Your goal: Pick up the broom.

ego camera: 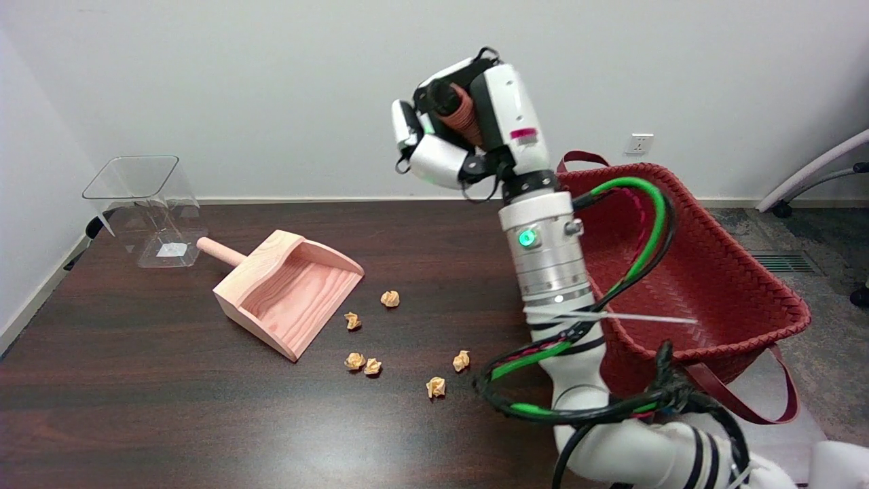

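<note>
The near strip of the counter (170, 421) lies open. Further in, the wooden dustpan (288, 292) and scattered paper balls (370, 339) crowd the middle; a clear bin (146, 207) blocks the far left corner, the red basket (713, 285) apparently overhangs the right edge.

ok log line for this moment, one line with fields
right hand: raised, grips reddish-brown ribbed broom handle | pale wooden dustpan: on dark table | crumpled paper scraps: unswept
</note>
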Action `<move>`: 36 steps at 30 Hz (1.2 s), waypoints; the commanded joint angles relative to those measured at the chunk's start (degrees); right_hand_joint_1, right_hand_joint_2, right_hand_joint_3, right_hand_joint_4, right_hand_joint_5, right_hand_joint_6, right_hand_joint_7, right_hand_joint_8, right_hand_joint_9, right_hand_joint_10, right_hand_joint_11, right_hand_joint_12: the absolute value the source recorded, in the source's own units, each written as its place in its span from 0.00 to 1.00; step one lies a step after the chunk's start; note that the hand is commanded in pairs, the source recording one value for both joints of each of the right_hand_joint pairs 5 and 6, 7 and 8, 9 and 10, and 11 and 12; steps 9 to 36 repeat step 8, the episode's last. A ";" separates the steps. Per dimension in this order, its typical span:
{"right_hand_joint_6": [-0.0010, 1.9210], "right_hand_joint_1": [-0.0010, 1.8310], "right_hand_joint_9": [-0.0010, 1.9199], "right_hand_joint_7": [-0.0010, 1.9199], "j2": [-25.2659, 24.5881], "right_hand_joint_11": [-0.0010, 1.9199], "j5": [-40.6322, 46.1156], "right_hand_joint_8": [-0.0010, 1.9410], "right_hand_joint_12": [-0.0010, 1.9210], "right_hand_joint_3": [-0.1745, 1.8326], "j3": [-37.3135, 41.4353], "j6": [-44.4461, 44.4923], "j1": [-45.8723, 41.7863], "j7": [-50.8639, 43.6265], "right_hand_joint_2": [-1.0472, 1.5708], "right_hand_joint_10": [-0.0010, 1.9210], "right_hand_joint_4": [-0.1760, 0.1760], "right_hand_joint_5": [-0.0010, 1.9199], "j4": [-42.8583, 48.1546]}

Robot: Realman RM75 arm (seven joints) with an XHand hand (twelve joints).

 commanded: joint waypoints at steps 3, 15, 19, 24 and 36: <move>1.00 0.65 1.00 1.00 -22.14 1.00 -10.95 0.99 1.00 0.72 1.26 4.05 -3.91 -4.73 0.93 1.00 0.50 1.00 12.76; 1.00 0.65 1.00 1.00 -31.65 1.00 -17.45 0.99 1.00 0.72 5.51 9.19 -2.17 -4.30 0.94 1.00 0.50 1.00 23.42; 1.00 0.65 1.00 1.00 -31.65 1.00 -17.45 0.99 1.00 0.72 5.51 9.19 -2.17 -4.30 0.94 1.00 0.50 1.00 23.42; 1.00 0.65 1.00 1.00 -31.65 1.00 -17.45 0.99 1.00 0.72 5.51 9.19 -2.17 -4.30 0.94 1.00 0.50 1.00 23.42; 1.00 0.65 1.00 1.00 -31.65 1.00 -17.45 0.99 1.00 0.72 5.51 9.19 -2.17 -4.30 0.94 1.00 0.50 1.00 23.42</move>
